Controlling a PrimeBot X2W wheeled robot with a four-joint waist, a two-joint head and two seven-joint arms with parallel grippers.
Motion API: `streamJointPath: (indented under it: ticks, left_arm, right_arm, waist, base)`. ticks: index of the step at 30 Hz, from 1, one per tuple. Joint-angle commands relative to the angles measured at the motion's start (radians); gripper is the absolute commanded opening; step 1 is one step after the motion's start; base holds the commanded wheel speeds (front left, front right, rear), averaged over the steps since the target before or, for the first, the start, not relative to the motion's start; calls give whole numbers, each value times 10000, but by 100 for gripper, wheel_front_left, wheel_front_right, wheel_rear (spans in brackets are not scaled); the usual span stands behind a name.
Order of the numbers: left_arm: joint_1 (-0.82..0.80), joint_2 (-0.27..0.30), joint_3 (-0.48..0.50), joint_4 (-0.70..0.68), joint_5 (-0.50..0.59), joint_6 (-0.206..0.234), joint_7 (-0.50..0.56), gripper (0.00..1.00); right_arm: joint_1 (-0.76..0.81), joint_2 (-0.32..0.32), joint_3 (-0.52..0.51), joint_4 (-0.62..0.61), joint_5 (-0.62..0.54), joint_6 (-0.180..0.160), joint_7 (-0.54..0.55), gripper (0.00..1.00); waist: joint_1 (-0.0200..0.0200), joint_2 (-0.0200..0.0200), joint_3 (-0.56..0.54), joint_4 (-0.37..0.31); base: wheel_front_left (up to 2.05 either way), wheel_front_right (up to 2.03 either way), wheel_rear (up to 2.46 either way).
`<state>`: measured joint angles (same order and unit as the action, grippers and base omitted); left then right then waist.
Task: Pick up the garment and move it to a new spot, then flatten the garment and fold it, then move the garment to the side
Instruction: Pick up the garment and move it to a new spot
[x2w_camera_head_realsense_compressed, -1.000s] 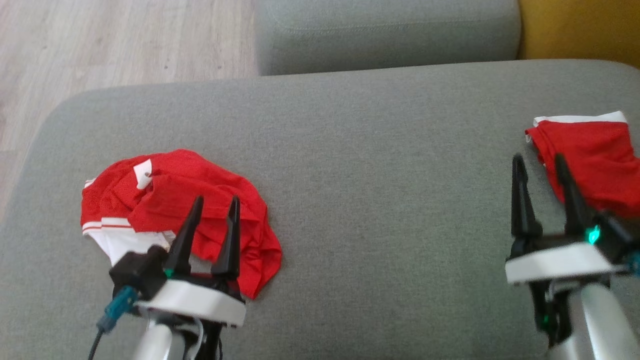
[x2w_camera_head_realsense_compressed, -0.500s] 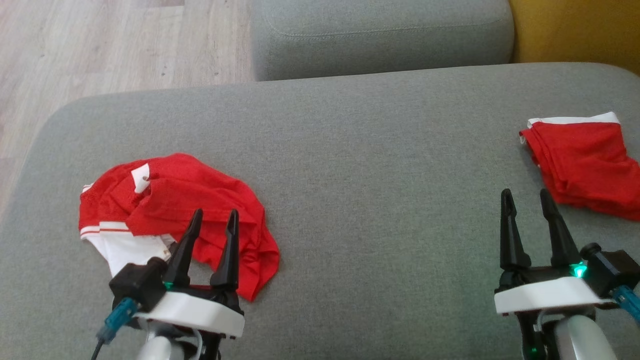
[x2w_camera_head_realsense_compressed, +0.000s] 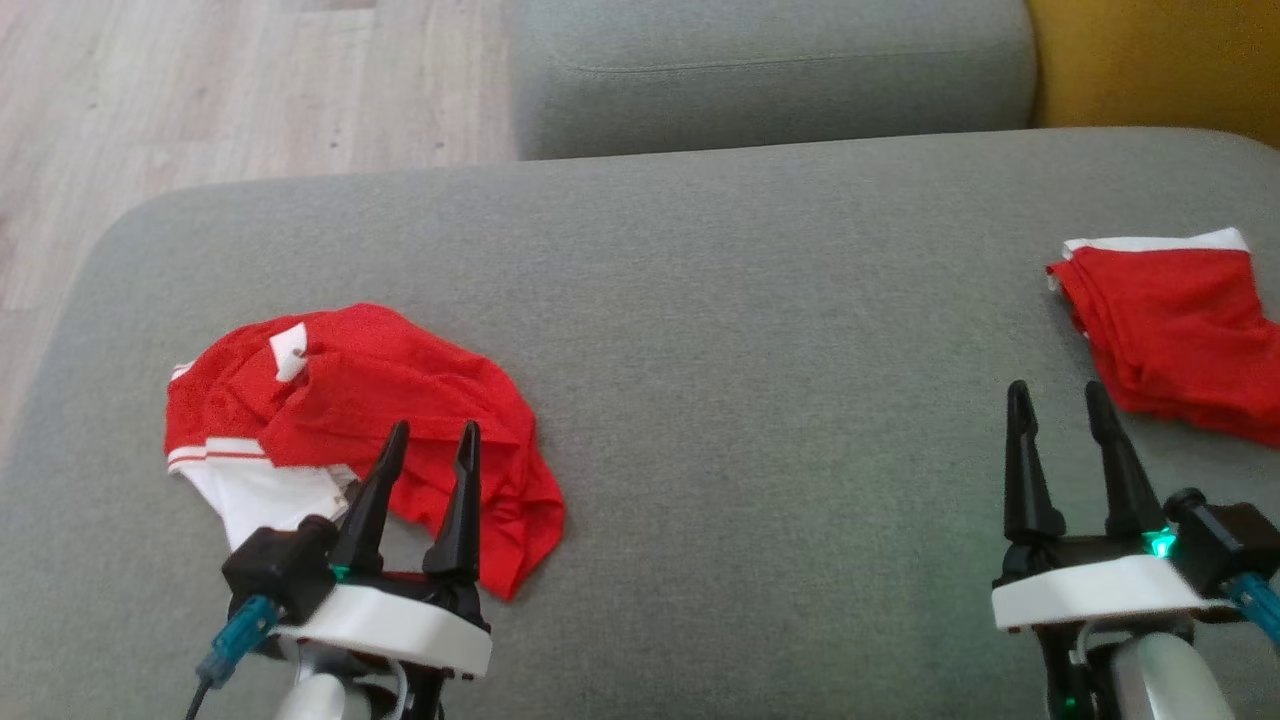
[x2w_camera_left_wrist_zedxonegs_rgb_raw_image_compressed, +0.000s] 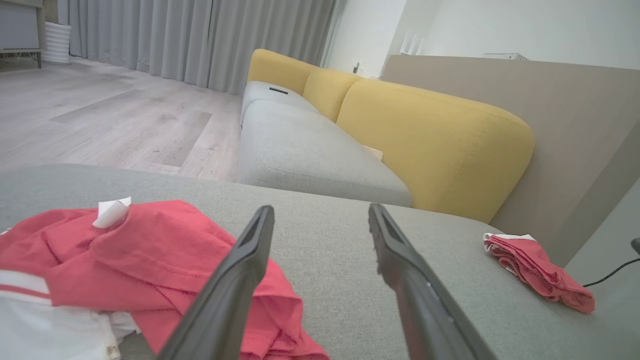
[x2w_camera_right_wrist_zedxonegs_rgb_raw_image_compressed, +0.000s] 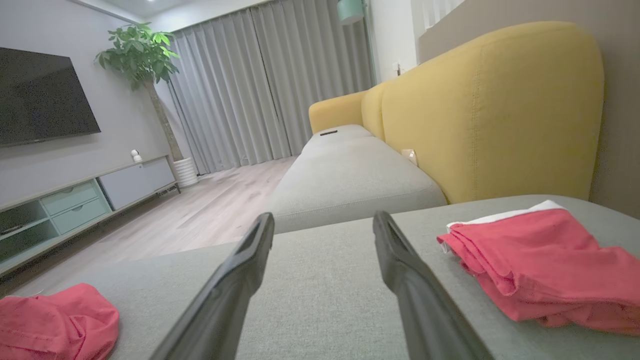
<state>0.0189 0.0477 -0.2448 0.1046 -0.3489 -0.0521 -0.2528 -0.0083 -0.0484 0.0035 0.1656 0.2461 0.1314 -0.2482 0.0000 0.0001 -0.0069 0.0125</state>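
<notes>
A wide grey fabric sofa seat (x2w_camera_head_realsense_compressed: 760, 300) carries 2 garments, well apart. The crumpled red-and-white garment (x2w_camera_head_realsense_compressed: 400, 400) lies at its left end. The folded red garment with a white edge (x2w_camera_head_realsense_compressed: 1180, 330) lies far right. The left tool (x2w_camera_head_realsense_compressed: 435, 428) hangs over the crumpled one's near edge, wide and empty. The right tool (x2w_camera_head_realsense_compressed: 1056, 387), also wide and empty, is just beside the folded one.

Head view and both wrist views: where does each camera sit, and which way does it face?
Head view: on the head, looking down at the grey cushion; left gripper by the crumpled garment, right gripper near the folded garment.
Left wrist view: on that wrist, along its open fingers towards the yellow backrest.
Right wrist view: same heading, past its fingers.
Both wrist views share both garments.
</notes>
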Motion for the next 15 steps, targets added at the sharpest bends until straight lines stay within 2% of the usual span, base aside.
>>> streamJointPath:
  ticks: [1,7,15]
  left_arm:
    - [-362,26,295,-266,-51,13,-90,100]
    - [-413,26,289,-229,-25,55,-90,100]
    - [-347,26,519,-162,114,126,-90,100]
  right_arm:
    - [-329,-20,295,-259,-8,-7,-125,100]
    - [-234,-19,543,-77,51,-7,-56,100]
    - [-92,-19,989,190,244,-7,3,100]
  waist:
    - [0,-1,-3,71]
    - [0,-1,-29,703]
    - [0,-1,-153,2038]
  base:
    - [0,0,0]
    - [0,0,0]
    - [0,0,0]
